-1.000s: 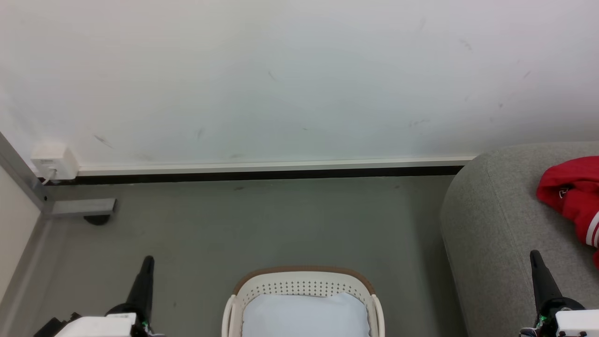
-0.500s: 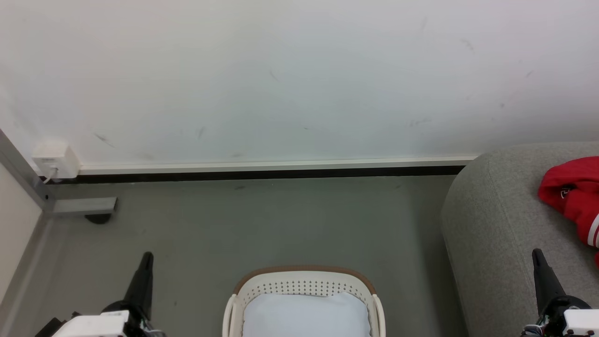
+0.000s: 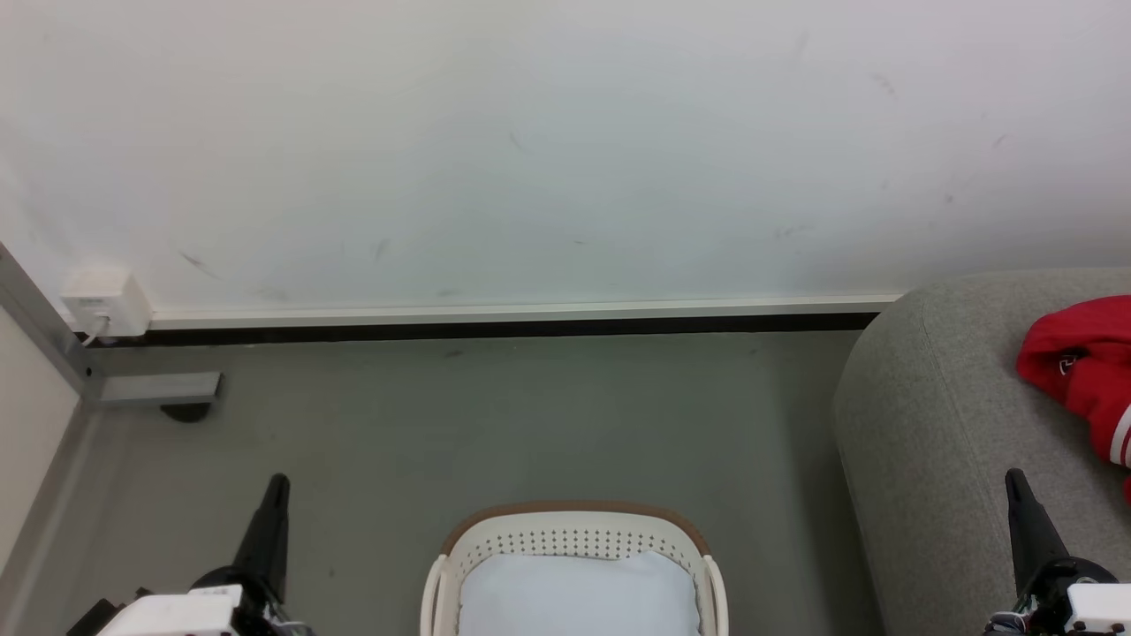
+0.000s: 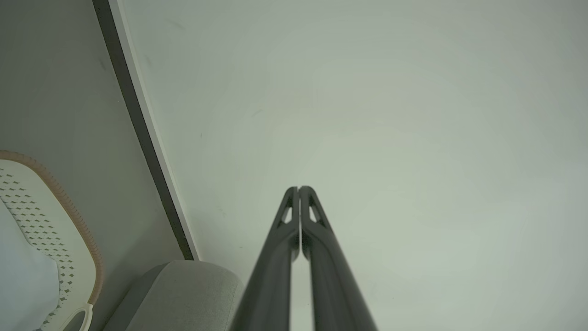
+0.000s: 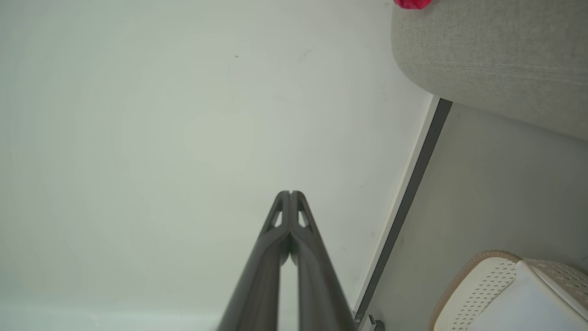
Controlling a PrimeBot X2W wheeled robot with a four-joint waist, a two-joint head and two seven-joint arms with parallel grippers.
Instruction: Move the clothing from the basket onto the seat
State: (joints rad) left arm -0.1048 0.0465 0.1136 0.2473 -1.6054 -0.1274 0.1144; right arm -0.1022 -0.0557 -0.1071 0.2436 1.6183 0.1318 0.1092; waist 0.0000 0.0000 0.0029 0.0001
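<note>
**Clothing** (image 3: 574, 596): pale blue-white cloth in a smooth, pillow-like heap. It fills the basket (image 3: 565, 534), near centre, on the floor (image 3: 495, 424).

**Basket:** cream with holed walls and a brown rim. Its near part is cut off by the head view's edge.

**Seat** (image 3: 937, 424): grey and woven, right of the basket and apart from it. A red garment (image 3: 1078, 362) lies on it at far right.

**Left pincer** (image 4: 298, 191): fingers pressed together, holding nothing, near left.

**Right pincer** (image 5: 290, 194): likewise closed and bare, near right, seen against the seat.

**Hazards, as judged:**
- Closed fingers would push the cloth down rather than take it.
- A shallow pinch may slip.
- The light basket could snag and lift or tip.
- The cloth may drop into the floor gap short of the seat.
</note>
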